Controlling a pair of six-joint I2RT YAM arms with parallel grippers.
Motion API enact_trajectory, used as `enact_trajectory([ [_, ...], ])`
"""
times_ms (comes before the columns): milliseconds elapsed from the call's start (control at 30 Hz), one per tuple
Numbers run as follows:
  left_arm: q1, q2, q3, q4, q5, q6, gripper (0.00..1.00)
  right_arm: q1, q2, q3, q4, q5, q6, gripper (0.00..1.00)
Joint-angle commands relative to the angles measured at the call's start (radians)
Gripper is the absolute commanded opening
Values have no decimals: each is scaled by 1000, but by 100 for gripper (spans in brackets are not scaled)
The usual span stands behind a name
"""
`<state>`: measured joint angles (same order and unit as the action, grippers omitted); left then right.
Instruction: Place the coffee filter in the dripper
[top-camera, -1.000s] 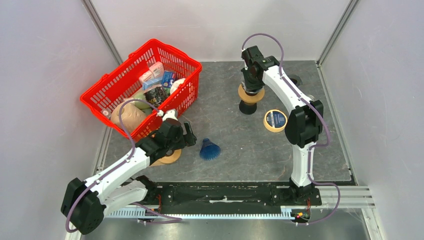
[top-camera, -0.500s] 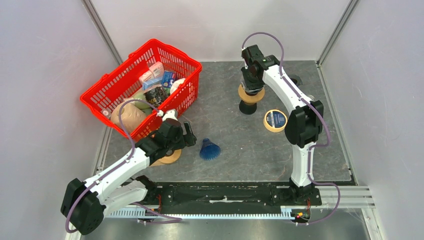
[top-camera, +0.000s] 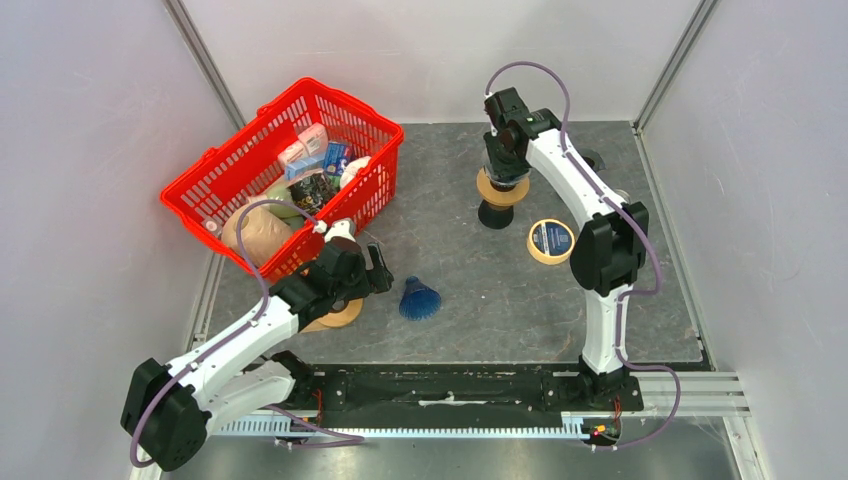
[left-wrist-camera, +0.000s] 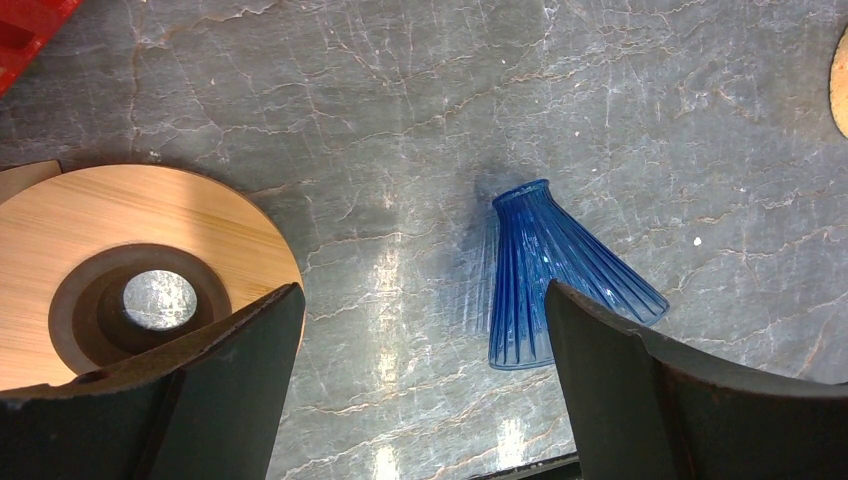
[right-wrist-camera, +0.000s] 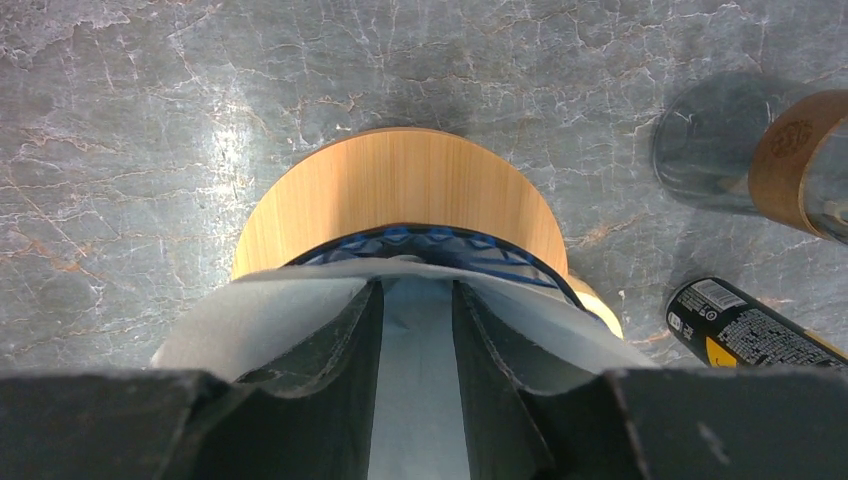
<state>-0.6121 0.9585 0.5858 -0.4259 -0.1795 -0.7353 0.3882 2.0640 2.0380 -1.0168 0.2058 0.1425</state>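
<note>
The right gripper (right-wrist-camera: 417, 300) hangs straight over the dripper (right-wrist-camera: 430, 243), which stands toward 12 o'clock on the table in the top view. The dripper is a blue ribbed cone seated in a wooden collar (right-wrist-camera: 400, 180). The paper coffee filter (right-wrist-camera: 250, 320) wraps round the 2 fingers at the cone's mouth, and its near edge spreads past the rim toward 7 o'clock. The fingers stand a narrow slot apart with pale paper showing between them. I cannot tell whether they pinch the paper or merely press inside it.

To do this step well, I judge that the filter's tip should go down the cone's centre with the paper lying evenly against the ribs. The fingers should then lift straight up without dragging it out. The risk is a lopsided filter riding on the rim.

The left gripper (left-wrist-camera: 422, 300) is spread wide and empty, above a second blue ribbed cone (left-wrist-camera: 550, 290) lying on its side at 3 o'clock of a wooden ring (left-wrist-camera: 150, 230).
</note>
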Motion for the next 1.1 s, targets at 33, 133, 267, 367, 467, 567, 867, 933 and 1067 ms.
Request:
enact_trajectory([
  [33,7,-17,11,26,-34,23,97,1,-73,48,-17,13,0,40],
  [133,8,-19,14,25,-31,25,97,1,-81,53,-17,7,2,41],
  [267,7,-29,13,26,-29,28,97,1,-95,61,-17,-2,5,43],
  [367,7,-35,14,25,-27,28,97,1,-108,65,-17,-17,8,43],
  [467,8,-39,15,25,-25,28,97,1,-122,73,-17,-31,7,45],
  [567,8,-45,17,21,-26,28,97,1,-152,85,-15,-26,7,45],
  [867,7,-77,24,-32,-45,26,97,-7,-448,-149,168,20,22,89],
  [933,7,-89,24,-48,-56,22,97,-9,-564,-293,276,37,27,97],
  [1067,8,-112,23,-89,-80,10,96,-11,-781,-619,471,112,109,97],
])
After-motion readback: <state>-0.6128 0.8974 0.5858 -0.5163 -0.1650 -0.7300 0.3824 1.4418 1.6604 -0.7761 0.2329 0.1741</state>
